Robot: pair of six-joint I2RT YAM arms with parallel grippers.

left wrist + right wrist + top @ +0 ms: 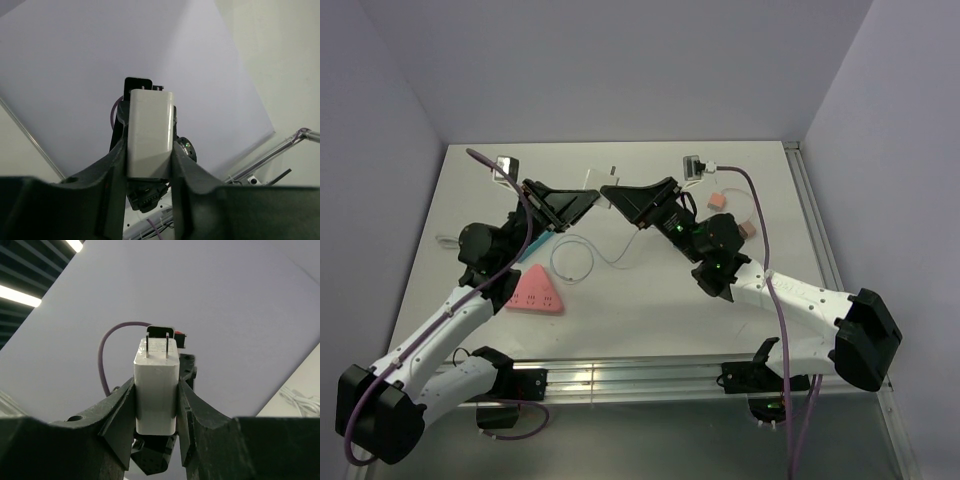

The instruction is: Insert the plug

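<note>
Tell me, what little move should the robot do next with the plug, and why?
Probably open the right fingers, leaving the charger in the left fingers. Both grippers hold it raised, and the prongs are bare, so nothing is plugged in yet.

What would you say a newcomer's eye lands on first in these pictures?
Both arms are raised over the middle of the table, grippers nearly tip to tip. The right gripper clamps a white plug adapter with two metal prongs, and the left gripper clamps the same adapter. A pink triangular power strip lies flat on the table beside the left arm.
</note>
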